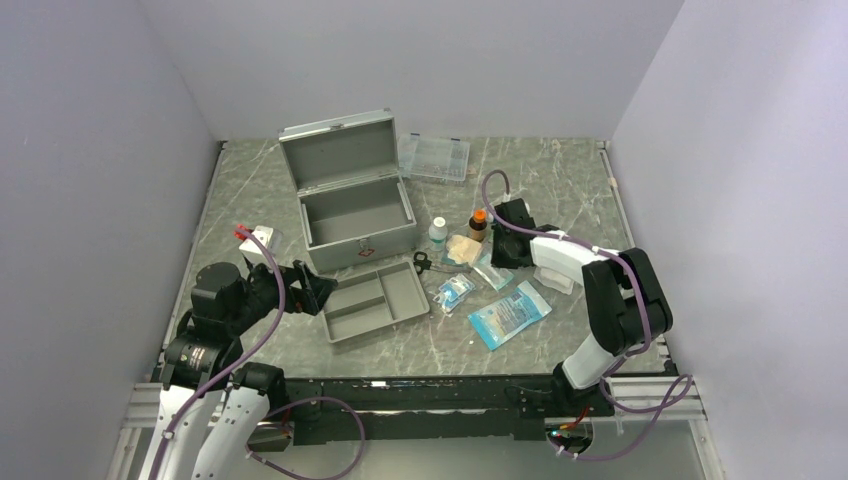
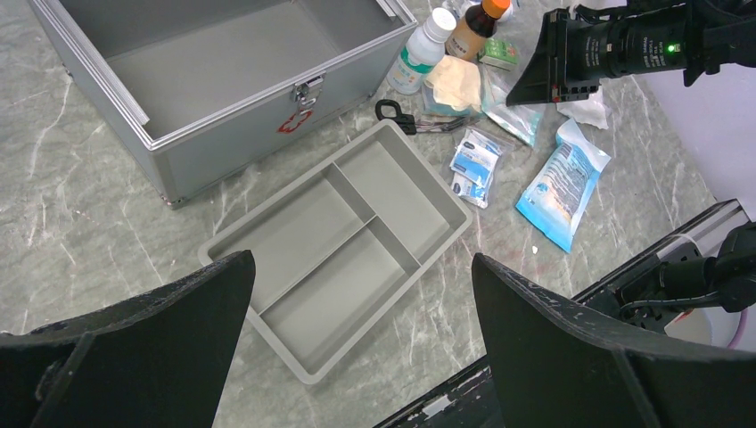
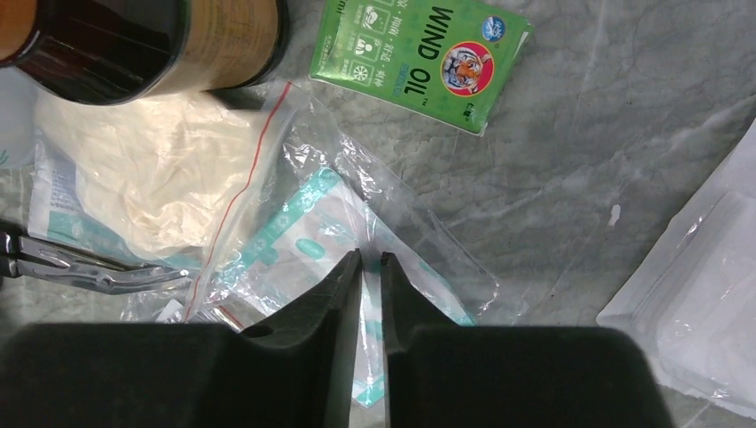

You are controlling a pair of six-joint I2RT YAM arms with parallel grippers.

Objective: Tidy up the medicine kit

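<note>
Left arm folded low, left fingers (image 2: 160,348) spread wide above the tray (image 2: 294,234). Right arm reaches down, right fingers (image 3: 325,312) nearly pressed together over a clear bag (image 3: 419,242). I see the kit (image 1: 365,243) open behind the tray.

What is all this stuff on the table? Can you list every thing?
medicine kit: one, grey, back left, open
divided tray: one, grey, before kit
compartment case: one, clear, behind kit
white bottle: one, white, right of kit
brown bottle: one, brown, beside it
scissors: one, black-handled, right of tray
blue packets: two, blue, right of tray
cream bag: one, cream, by bottles
small box: one, green, by brown bottle
zip bag: one, clear, under right gripper
white packet: one, white, under right arm
left gripper: one, black, open, at tray's left
right gripper: one, black, nearly closed over zip bag
</note>
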